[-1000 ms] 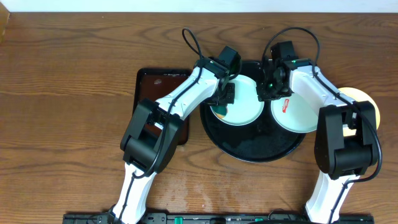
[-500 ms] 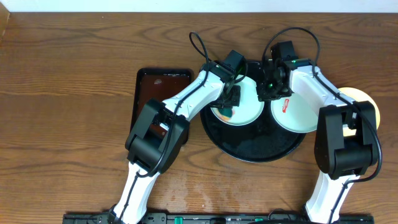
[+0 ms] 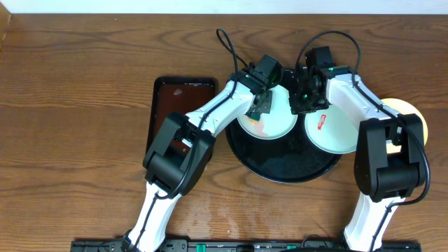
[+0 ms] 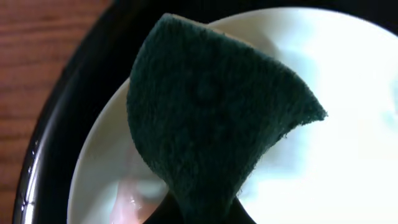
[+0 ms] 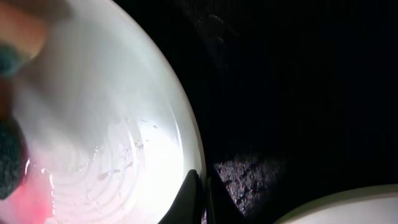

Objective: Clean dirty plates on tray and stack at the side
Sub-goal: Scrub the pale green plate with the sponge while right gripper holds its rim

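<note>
Clamped the left hand on a dark green sponge, hung low over the left mint plate to work at the pink smear thinned towards its near-left edge; could not tell whether pressed down or just above. Pinched the right hand shut on that plate's right rim, seemingly to pin it against the scrubbing and stop it skating on the glossy black tray. Left the right mint plate on the tray too, overlapping the right rim, its red streak not yet wiped. Set the yellow plate off the tray on the bare tabletop, far right, partly under the right arm, probably as the base of the stack.
</note>
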Action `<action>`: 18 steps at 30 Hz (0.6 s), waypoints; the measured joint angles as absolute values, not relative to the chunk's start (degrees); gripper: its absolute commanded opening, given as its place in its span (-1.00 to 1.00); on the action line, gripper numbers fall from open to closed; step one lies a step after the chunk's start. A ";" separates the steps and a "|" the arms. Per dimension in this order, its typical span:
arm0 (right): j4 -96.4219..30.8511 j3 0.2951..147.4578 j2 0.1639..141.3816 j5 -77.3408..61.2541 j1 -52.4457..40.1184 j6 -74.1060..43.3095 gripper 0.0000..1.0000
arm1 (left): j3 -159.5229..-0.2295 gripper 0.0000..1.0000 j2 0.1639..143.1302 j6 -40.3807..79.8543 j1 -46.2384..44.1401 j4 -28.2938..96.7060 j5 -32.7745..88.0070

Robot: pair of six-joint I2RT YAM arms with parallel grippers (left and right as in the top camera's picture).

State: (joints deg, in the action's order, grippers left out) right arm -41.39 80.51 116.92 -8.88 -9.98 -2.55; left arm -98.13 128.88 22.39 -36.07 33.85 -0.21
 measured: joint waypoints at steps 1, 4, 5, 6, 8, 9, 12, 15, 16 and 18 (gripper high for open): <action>-41.30 80.51 116.92 -8.73 -9.98 -2.55 -0.98 | -98.10 -0.83 128.92 22.33 -36.07 33.19 -0.43; -41.41 80.51 116.92 -8.51 -9.98 -2.57 -0.98 | -98.10 -0.82 129.27 22.17 -36.05 30.52 -1.02; -41.34 80.51 116.92 -8.49 -9.98 -2.57 -0.98 | -98.10 -0.83 129.47 22.13 -36.01 29.74 -1.28; -41.25 80.51 116.92 -8.38 -9.98 -2.57 -0.98 | -98.10 -0.83 129.62 22.06 -36.01 29.06 -1.56; -41.08 80.51 116.92 -8.08 -9.98 -2.59 -0.98 | -98.10 -0.83 129.93 22.02 -36.01 27.42 -2.33; -41.12 80.51 116.92 -7.97 -9.96 -2.70 -0.98 | -98.10 -0.82 130.06 22.02 -36.01 26.44 -3.03; -41.21 80.51 116.88 -7.88 -9.96 -2.79 -0.98 | -98.10 -0.83 130.50 21.96 -35.97 23.16 -4.60; -41.23 80.51 116.84 -7.86 -9.96 -2.81 -0.98 | -98.06 -0.82 131.22 20.73 -35.59 18.22 -5.65; -41.23 80.51 116.84 -7.86 -9.98 -2.79 -0.98 | -98.02 -0.83 131.46 20.25 -35.35 16.19 -6.04; -41.17 80.51 116.81 -7.90 -9.98 -2.79 -0.98 | -98.02 -0.83 131.66 19.46 -34.94 14.17 -6.15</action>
